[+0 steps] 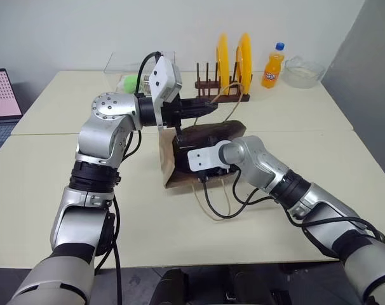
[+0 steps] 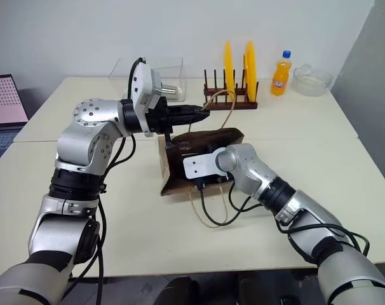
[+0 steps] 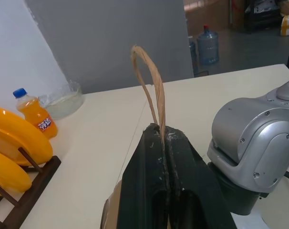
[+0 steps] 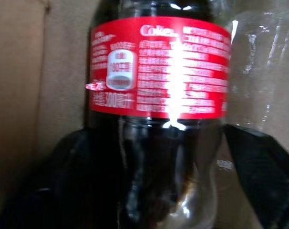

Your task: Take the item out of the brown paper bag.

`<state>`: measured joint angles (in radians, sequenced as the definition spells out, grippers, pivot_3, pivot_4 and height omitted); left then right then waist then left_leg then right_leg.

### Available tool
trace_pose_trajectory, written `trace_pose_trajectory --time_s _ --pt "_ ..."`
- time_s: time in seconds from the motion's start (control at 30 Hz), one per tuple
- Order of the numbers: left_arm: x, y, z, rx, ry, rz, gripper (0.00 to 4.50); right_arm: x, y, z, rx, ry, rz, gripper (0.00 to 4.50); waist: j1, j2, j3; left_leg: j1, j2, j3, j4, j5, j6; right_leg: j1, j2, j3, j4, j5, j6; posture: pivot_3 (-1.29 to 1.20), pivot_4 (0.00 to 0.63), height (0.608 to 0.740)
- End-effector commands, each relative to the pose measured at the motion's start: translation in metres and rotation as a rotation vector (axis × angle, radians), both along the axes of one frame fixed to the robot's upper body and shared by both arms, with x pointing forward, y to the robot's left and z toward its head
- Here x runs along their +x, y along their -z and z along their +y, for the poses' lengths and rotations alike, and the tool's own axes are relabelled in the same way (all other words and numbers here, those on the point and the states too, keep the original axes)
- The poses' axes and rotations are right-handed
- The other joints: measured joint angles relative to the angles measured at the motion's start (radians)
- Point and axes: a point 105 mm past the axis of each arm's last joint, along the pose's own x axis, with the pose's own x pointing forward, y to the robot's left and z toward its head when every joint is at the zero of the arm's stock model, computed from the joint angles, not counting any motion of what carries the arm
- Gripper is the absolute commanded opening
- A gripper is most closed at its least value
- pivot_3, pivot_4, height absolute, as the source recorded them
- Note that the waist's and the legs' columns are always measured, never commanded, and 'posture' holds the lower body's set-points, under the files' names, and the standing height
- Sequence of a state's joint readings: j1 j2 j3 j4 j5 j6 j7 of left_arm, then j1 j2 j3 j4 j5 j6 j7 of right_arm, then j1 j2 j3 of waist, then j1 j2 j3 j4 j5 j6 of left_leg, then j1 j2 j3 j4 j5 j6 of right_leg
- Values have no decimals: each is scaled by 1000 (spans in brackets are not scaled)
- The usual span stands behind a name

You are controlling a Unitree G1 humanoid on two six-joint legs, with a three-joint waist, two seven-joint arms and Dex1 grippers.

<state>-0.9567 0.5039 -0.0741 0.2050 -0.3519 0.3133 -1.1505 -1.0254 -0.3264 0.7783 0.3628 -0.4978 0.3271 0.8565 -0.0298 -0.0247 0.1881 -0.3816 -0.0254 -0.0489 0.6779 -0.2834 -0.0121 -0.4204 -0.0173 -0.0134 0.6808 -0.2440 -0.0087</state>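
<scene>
The brown paper bag (image 1: 168, 166) lies on its side mid-table with its mouth toward me. My left gripper (image 1: 208, 107) is shut on one tan cord handle (image 3: 151, 81) and holds it up above the bag. My right gripper (image 4: 156, 131) reaches into the bag's mouth, its wrist (image 1: 208, 159) at the opening. Inside lies the item (image 4: 159, 67), a dark cola bottle with a red label. The right fingers (image 4: 259, 162) stand spread on either side of the bottle, with a strip of bag paper showing beside one of them. The other handle (image 1: 225, 194) hangs loose on the table.
Along the back of the table stand a wooden rack with yellow plates (image 1: 234, 57), an orange soda bottle (image 1: 272, 67), a glass bowl (image 1: 303, 71) and a clear box (image 1: 126, 67). A laptop (image 1: 0, 95) sits at the far left.
</scene>
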Motion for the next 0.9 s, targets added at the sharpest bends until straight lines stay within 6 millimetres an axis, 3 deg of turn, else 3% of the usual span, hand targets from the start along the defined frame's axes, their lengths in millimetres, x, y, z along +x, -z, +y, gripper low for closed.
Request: trace_pose_trajectory --time_s 0.03,0.27,0.6,0.9 --pt "-4 -15 2 -15 8 -71 0 2 1 -5 -2 13 3 3008 0 0 0 0 0 0 0 0 0 0 0 0 0 0 0 0 150 740" --pt "4 -7 7 25 -24 -101 0 -6 -29 1 78 -29 -32 2987 1 0 0 -1 0 0 0 0 0 -1 0 0 0 0 0 0 150 740" --pt "18 2 13 66 -57 -137 0 -39 -83 3 210 -109 -11 2987 1 0 0 -5 0 -1 0 0 0 -4 0 -1 -1 0 0 0 150 740" --pt "26 1 12 65 -67 -157 0 -74 -101 -9 280 -231 103 2987 1 0 0 -5 0 -1 0 0 0 -4 0 -1 0 0 0 0 150 740"
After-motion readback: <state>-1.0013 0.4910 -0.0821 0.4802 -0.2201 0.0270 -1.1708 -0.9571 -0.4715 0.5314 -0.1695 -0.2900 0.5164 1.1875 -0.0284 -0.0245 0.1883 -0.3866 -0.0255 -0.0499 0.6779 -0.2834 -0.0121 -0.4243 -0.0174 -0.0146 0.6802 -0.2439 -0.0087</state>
